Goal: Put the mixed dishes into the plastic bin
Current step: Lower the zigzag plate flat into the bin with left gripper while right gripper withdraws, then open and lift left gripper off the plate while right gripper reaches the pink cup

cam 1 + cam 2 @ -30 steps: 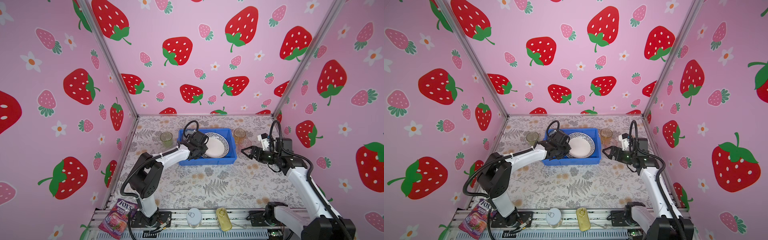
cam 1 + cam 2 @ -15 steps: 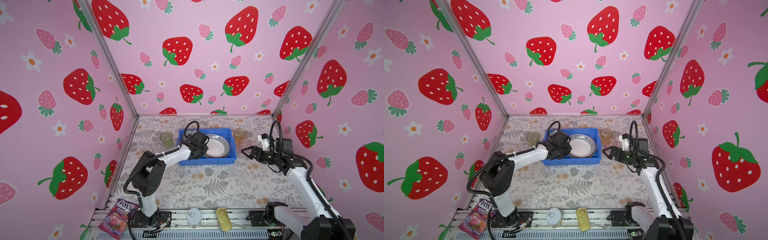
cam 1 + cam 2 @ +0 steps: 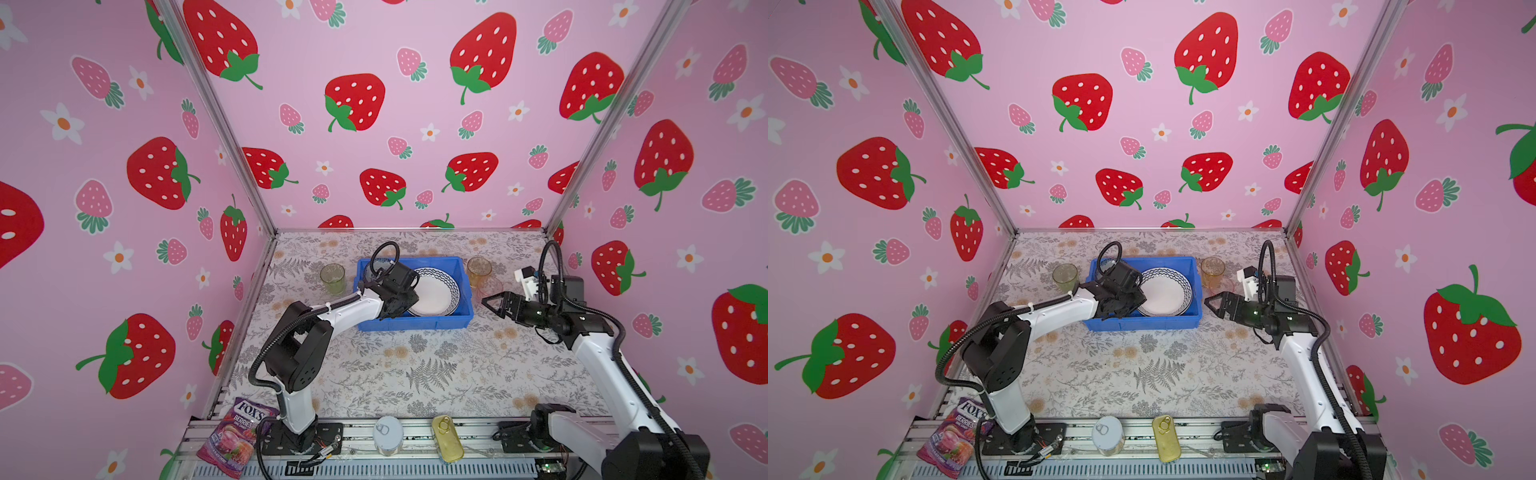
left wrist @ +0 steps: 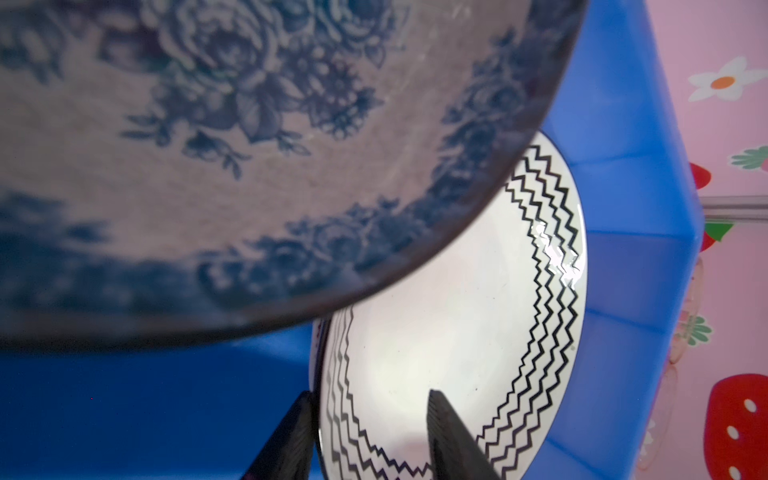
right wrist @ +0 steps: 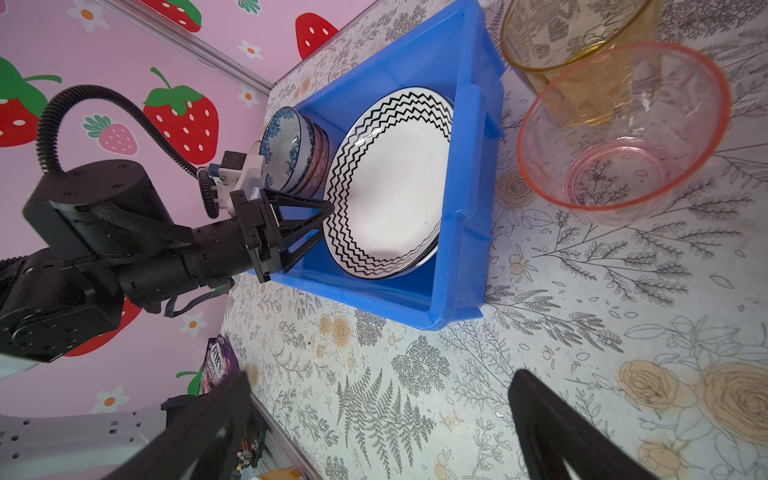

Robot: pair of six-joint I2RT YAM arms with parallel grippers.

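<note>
The blue plastic bin (image 3: 415,322) (image 3: 1142,323) holds a white plate with black zigzag rim (image 3: 436,293) (image 3: 1165,293) (image 5: 390,187), lying on another plate. Patterned bowls (image 5: 282,145) (image 4: 249,145) stand stacked upright in its back left corner. My left gripper (image 4: 370,395) (image 5: 326,222) is inside the bin with its jaws open astride the plate's left rim. My right gripper (image 3: 492,300) (image 3: 1214,301) (image 5: 382,376) hovers open and empty over the table right of the bin. Pink (image 3: 490,286) (image 5: 623,129) and amber (image 3: 479,270) (image 5: 582,54) tumblers sit just beyond it. A green tumbler (image 3: 332,278) (image 3: 1065,276) stands left of the bin.
On the front rail lie a purple candy bag (image 3: 235,436), a silver round tin (image 3: 387,436) and a gold oval tin (image 3: 447,444). Strawberry walls close in the table on three sides.
My left gripper's jaws have spread apart from the plate's rim, and the plate has settled into the bin. The right arm has not moved.
</note>
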